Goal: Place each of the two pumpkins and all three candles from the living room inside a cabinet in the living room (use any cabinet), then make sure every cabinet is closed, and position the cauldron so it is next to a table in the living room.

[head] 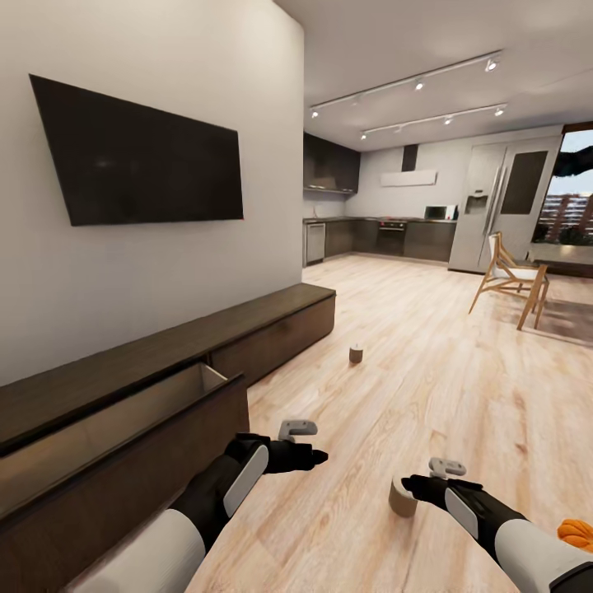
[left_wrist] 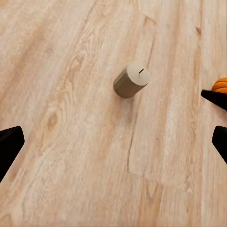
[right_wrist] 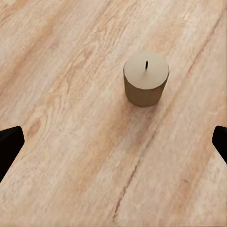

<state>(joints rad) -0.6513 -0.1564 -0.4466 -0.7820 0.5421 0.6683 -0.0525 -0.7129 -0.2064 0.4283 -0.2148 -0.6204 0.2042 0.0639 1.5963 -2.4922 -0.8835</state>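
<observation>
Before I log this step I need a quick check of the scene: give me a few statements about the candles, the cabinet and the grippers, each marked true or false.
1. A drawer of the cabinet stands pulled open. True.
2. The right gripper is clamped on the near candle. False: the right wrist view shows its fingers spread wide, with the candle upright on the floor between and ahead of them.
3. A second candle stands on the floor farther off, near the cabinet's far end. True.
4. A pumpkin sits on top of the cabinet. False: it shows at the picture's lower right edge, beside the right arm.
5. The left gripper holds a candle. False: it is open and empty.
</observation>
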